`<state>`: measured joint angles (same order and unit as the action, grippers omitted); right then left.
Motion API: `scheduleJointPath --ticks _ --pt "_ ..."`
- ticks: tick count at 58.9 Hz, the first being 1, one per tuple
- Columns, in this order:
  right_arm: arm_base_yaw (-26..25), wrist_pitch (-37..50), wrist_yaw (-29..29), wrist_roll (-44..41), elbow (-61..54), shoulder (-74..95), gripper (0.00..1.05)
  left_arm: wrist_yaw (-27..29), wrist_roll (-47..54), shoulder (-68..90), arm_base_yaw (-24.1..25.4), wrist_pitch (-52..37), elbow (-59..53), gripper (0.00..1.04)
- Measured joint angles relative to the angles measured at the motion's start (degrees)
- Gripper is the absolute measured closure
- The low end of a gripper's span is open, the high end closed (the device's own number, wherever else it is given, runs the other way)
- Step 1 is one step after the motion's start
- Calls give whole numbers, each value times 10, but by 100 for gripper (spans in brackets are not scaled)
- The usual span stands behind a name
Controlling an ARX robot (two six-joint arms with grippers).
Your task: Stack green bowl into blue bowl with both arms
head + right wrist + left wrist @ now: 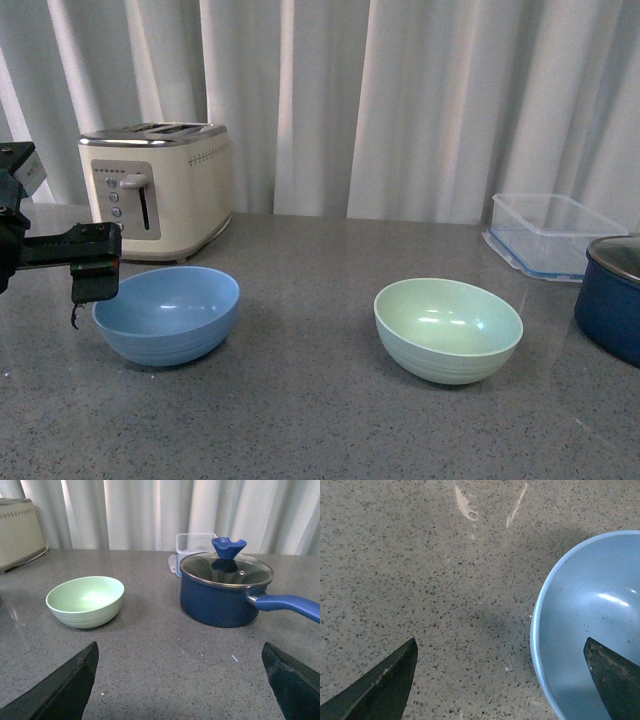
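The blue bowl [168, 312] stands upright on the grey counter at the left, empty. My left gripper [93, 288] hangs open over its left rim; in the left wrist view one finger [615, 677] is over the blue bowl [592, 625] and the other finger [382, 685] is over bare counter, so the rim lies between them. The green bowl [448, 328] sits upright and empty right of centre, apart from the blue one. My right gripper [180, 680] is open and low, with the green bowl [86, 601] well ahead of it; it does not show in the front view.
A cream toaster [158, 188] stands behind the blue bowl. A clear plastic container [555, 235] and a dark navy pot [612, 295] with a glass lid sit at the right. In the right wrist view the pot's handle [287, 604] sticks out toward my right finger.
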<state>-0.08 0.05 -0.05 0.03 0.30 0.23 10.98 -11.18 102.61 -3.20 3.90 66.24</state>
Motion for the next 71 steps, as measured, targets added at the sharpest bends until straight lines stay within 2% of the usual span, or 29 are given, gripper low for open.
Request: scheduleJointPath --ticks 17,27,48,50,63,71 --pt "0 0 0 0 0 0 10 9 -13 57 -14 -6 43 9" --pt "0 0 0 0 0 0 10 16 -17 60 -20 -14 46 46" --pt "0 0 0 0 0 0 10 6 -40 62 -17 -1 45 99" --pt "0 0 0 0 0 0 10 3 -47 59 -17 2 45 102" --pt "0 0 0 0 0 0 10 -7 -59 39 -21 11 45 101" --pt "0 0 0 0 0 0 10 -10 -76 6 -41 19 49 101"
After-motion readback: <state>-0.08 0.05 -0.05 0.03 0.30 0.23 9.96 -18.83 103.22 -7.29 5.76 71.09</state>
